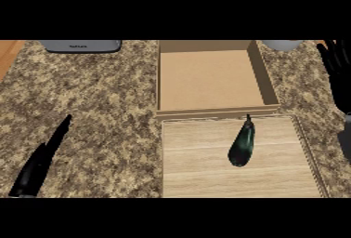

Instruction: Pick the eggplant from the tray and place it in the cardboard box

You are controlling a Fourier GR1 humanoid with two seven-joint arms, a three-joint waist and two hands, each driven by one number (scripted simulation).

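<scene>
A dark green-purple eggplant (242, 143) lies on the pale wooden tray (198, 172), near the tray's far edge, stem pointing away from me. Directly behind the tray stands an open cardboard box (208, 76) with nothing in it. My left hand (40, 162) shows at the lower left over the counter, fingers straight and pointing up and right, well away from the tray. My right hand (337, 69) shows at the right edge, fingers straight and pointing up, to the right of the box and above the tray's level.
A speckled granite counter (89, 102) surrounds everything. A grey appliance (81, 45) sits at the back left. A pale round object (281, 44) peeks in at the back right. Wood shows at the far left corner (8, 53).
</scene>
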